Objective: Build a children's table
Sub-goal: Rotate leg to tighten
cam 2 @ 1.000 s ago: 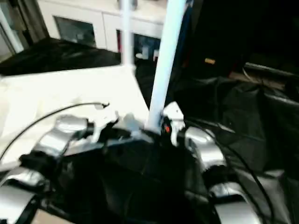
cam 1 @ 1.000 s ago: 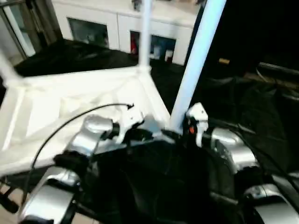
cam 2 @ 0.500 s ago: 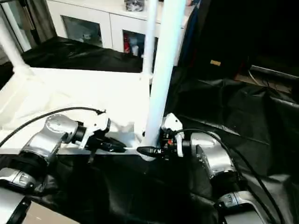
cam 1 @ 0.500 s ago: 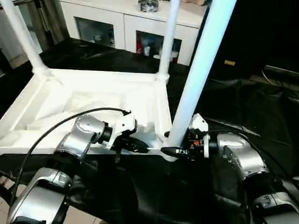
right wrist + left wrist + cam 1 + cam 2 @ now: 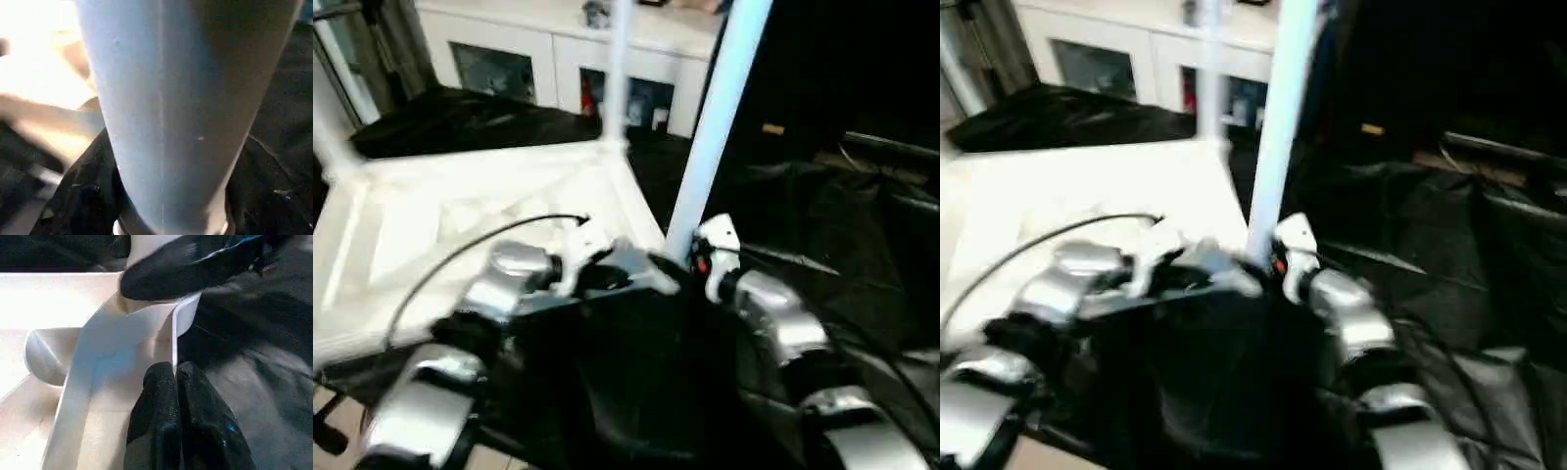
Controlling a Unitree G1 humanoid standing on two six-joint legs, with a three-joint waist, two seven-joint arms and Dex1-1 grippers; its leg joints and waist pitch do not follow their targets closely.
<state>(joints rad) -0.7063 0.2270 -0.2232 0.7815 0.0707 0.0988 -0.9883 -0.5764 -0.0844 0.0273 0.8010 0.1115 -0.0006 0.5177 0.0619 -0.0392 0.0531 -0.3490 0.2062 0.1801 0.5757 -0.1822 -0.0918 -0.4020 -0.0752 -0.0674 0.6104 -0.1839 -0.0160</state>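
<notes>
The table top lies upside down on black sheeting, ribbed underside up, filling the left and middle of your view. Legs already stand in its sockets: one at the far right corner, one at the far left corner, and the near-right leg, rising steeply with its long axis close to upright and leaning slightly right toward the top.

That near-right leg is what your next move turns on. Its foot sits at the near right corner of the top, directly between your two arms, with the right arm plainly the nearer one. The right pincer straddles the base of the leg, one black finger on either side of the tube; the jaws have closed in around it, and whether they actually press on it you cannot tell here. Judging by the upright leg, seating it fully in the socket looks like the step in hand.

The left pincer is closed, its tips nipping the thin edge of the top's rim just beside that same corner socket, steadying the top.

Beyond the top, a white cabinet with glass doors lines the far wall.
</notes>
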